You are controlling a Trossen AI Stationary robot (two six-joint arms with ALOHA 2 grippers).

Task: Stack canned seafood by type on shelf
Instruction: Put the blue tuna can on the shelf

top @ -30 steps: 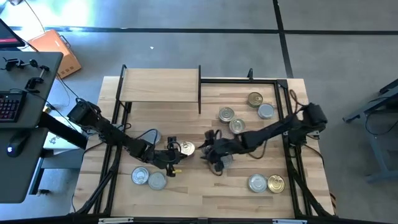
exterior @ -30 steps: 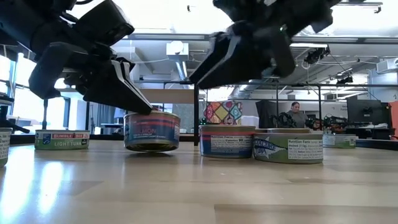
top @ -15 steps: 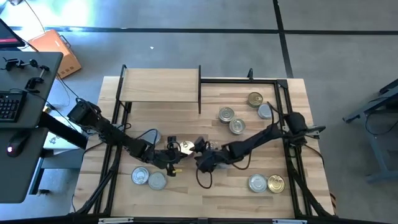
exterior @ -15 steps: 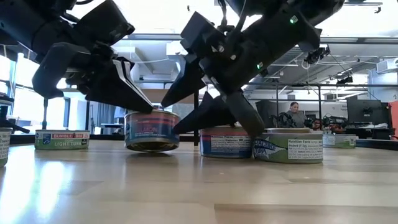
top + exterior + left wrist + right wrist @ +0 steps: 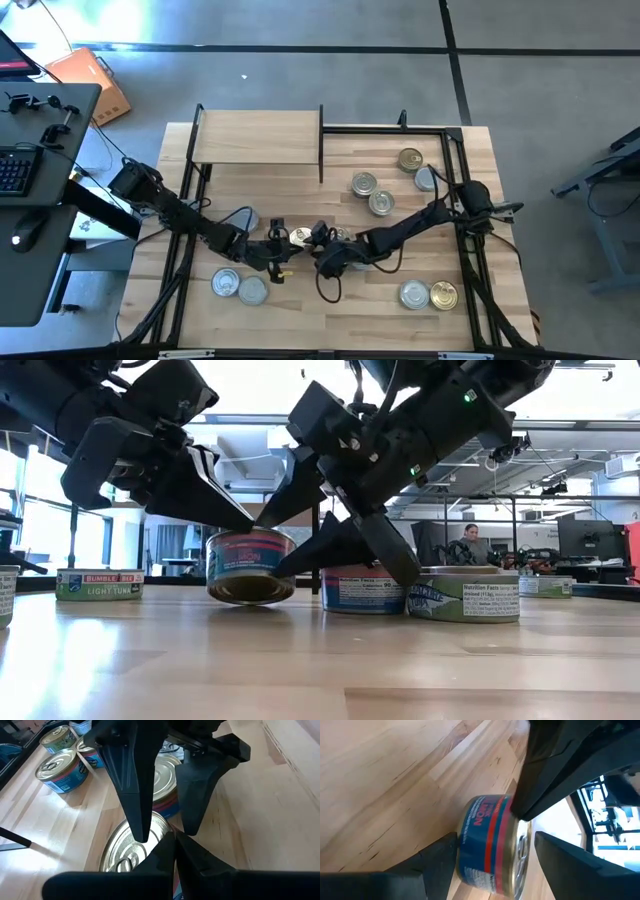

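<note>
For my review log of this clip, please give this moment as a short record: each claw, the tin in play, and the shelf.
left claw: shut on the blue-and-red tin, pinching at its lid
right claw: open, one finger on each side of that same tin
tin: tilted, gold underside showing in the low view
shelf: no tin on its top board
stage: tin held between both arms, not yet stacked

You see one blue-and-red tin [image 5: 250, 565] left of centre in the low view, tilted, its near edge raised off the wood. Two tins [image 5: 238, 287] lie lower left in the high view, four [image 5: 392, 178] upper right, two [image 5: 428, 294] lower right. The shelf [image 5: 258, 137] stands upper left, bare.
</note>
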